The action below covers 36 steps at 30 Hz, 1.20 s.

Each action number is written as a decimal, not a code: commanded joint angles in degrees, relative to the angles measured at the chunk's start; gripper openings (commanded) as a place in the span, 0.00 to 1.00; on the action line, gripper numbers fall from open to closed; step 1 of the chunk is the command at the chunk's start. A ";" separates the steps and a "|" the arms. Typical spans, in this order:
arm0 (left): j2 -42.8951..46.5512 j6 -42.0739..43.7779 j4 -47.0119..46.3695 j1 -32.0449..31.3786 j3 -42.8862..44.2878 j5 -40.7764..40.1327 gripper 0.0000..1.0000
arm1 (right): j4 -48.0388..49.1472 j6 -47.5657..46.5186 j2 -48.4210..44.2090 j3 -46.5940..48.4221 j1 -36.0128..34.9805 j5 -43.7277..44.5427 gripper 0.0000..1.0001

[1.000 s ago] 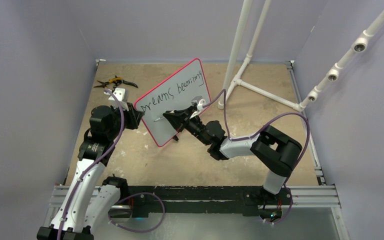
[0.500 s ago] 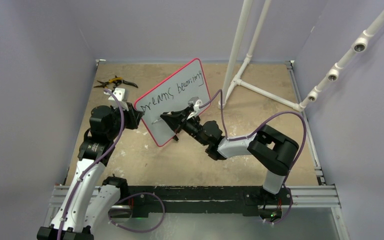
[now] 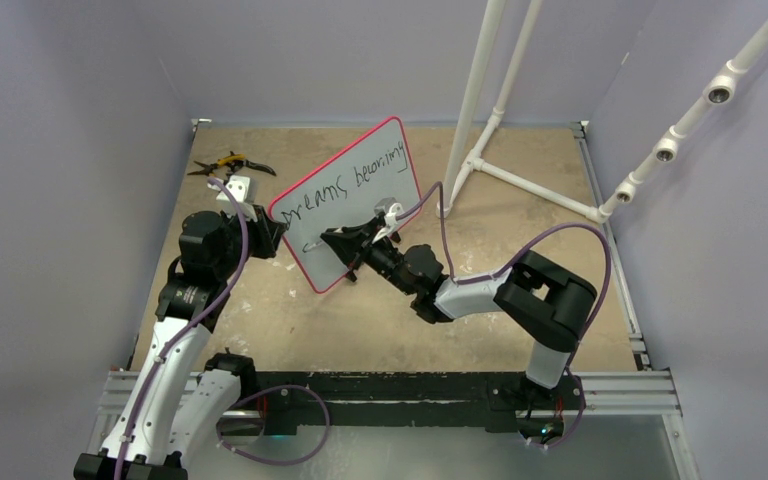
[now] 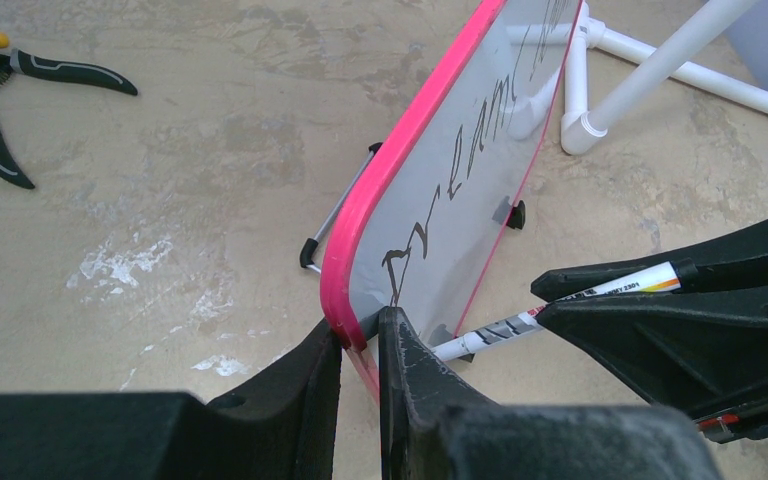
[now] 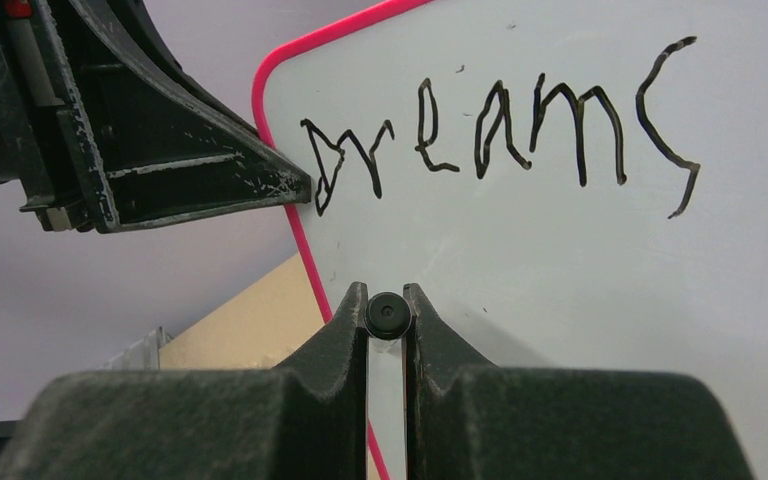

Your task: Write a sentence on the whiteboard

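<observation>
Whiteboard [image 3: 352, 212] stands left of centre on the table [image 3: 520, 230], toward the far edge. It is set on its long side and leans back, running diagonally from near-left to far-right. White face, rounded corners, thin pink-red rim. Left wrist view shows small black feet and a wire prop behind the board [image 4: 460, 215].

Sentence [image 3: 345, 183]: black marker, shaky hand, one line across the upper face reading "Dreams becoming". "Dreams" is clear in the right wrist view [image 5: 500, 130]. A short dark mark sits under the first word, too small to read.

Left gripper [image 4: 360, 335]: jaws pinched on the pink rim at the board's upper left corner, one finger on each side.

Right gripper [image 5: 387, 298]: closed on a marker [image 5: 387, 316] seen end-on, pointing at the lower-left part of the face. From the left wrist, the marker barrel [image 4: 580, 298] angles toward the board's bottom edge. Tip hidden behind a finger, so contact cannot be told.

Pliers [image 3: 228, 163] lie by the far left corner. White pipe frame [image 3: 500, 165] stands at the far right.
</observation>
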<state>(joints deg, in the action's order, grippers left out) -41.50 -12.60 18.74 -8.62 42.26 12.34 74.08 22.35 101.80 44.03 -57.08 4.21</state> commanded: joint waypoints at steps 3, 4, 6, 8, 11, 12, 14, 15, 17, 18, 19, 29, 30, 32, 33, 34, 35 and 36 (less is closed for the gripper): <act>0.27 1.12 -2.75 0.19 -0.47 0.52 0.15 | -1.12 -2.94 -0.61 -0.99 0.04 4.59 0.00; 0.27 1.16 -2.75 0.19 -0.43 0.46 0.15 | -1.03 -2.95 -0.70 -1.09 0.04 4.95 0.00; 0.27 1.15 -2.79 0.19 -0.51 0.46 0.15 | -0.93 -3.01 -1.21 -1.28 0.04 5.69 0.00; 0.17 1.17 -2.80 0.19 -0.51 0.43 0.15 | -0.71 -3.16 -1.99 -1.74 0.00 6.17 0.00; -0.15 1.17 -2.83 0.19 -0.53 0.34 0.15 | -0.25 -3.36 -3.05 -2.08 0.01 6.16 0.00; -0.24 1.17 -2.83 0.19 -0.56 0.32 0.15 | 0.04 -3.38 -3.78 -2.29 0.01 5.57 0.00; -0.40 1.12 -2.86 0.19 -0.60 0.29 0.15 | 1.19 -3.24 -5.06 -3.30 0.02 4.51 0.00; -0.50 1.11 -2.84 0.19 -0.60 0.19 0.15 | 1.62 -3.09 -5.90 -3.85 0.00 3.99 0.00; -0.69 1.21 -2.82 0.19 -0.60 0.11 0.15 | 1.81 -3.02 -7.42 -4.63 0.02 3.43 0.00; -0.77 1.26 -2.76 0.19 -0.60 0.14 0.15 | 1.52 -3.01 -8.05 -4.81 0.04 3.32 0.00; -0.70 1.26 -2.69 0.19 -0.55 0.05 0.15 | 0.55 -2.89 -8.58 -4.70 0.04 2.79 0.00; -0.34 1.43 -2.59 0.19 -0.69 0.53 0.15 | -3.58 -4.57 -8.94 0.02 0.30 4.17 0.00; -0.34 1.42 -2.53 0.19 -0.69 0.63 0.15 | -3.68 -4.66 -8.54 0.56 0.37 4.08 0.00; -0.13 1.39 -2.63 0.19 -0.78 0.83 0.15 | -3.61 -4.77 -7.93 1.36 0.39 3.95 0.00; -0.07 1.43 -2.66 0.19 -0.78 0.78 0.15 | -3.40 -4.70 -7.71 1.64 0.39 4.09 0.00; -0.15 1.38 -2.66 0.19 -0.79 0.89 0.15 | -3.22 -4.69 -7.55 1.79 0.52 4.15 0.00; -0.23 1.38 -2.66 0.19 -0.81 1.10 0.15 | -3.23 -4.68 -7.29 2.19 0.56 4.16 0.00; -0.33 1.39 -2.66 0.19 -0.76 1.24 0.15 | -3.36 -4.66 -7.01 2.63 0.64 4.14 0.00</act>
<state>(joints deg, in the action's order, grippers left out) -41.87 -12.60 18.09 -8.62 42.24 12.71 69.76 19.05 93.89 43.72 -56.88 7.84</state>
